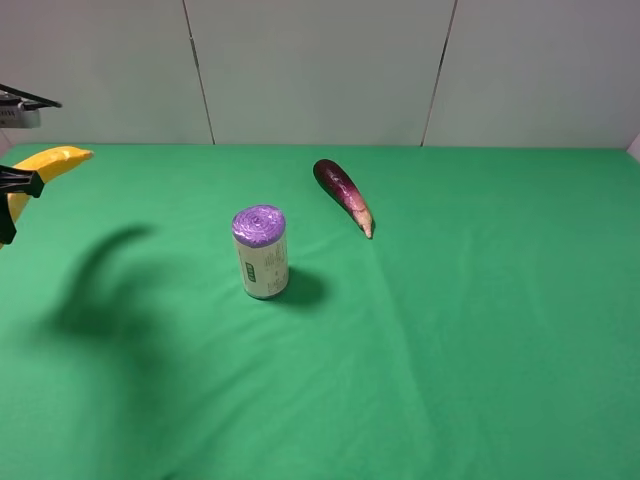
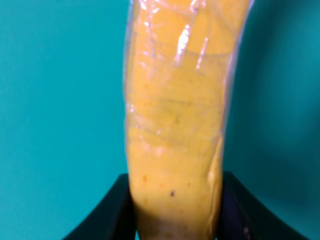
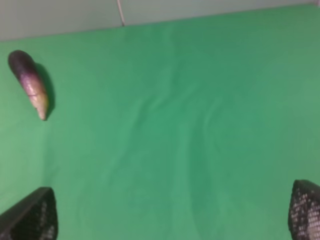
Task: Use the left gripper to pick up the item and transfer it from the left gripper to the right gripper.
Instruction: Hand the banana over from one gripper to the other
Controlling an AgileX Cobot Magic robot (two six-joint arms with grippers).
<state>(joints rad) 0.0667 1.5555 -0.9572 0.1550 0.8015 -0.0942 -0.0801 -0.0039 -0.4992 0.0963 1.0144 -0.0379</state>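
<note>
Left claw [image 2: 175,200] clamps the banana [image 2: 177,110] clear of the table [image 1: 450,350], leaving much of its length free for the wide-spread, empty right claw [image 3: 167,215]

The left claw [image 2: 176,205] has two smooth, matte black jaws with angled outer edges. The right claw [image 3: 170,215] has black fingers [image 3: 35,217] too, their faces covered in a fine dotted grip pattern (pale specks in rows).

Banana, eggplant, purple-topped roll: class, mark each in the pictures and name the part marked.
banana [image 2: 175,125]: left wrist view, middle of its yellow body.
eggplant [image 1: 343,195]: exterior high view, middle of its body.
purple-topped roll [image 1: 261,255]: exterior high view, pale labelled side.
</note>
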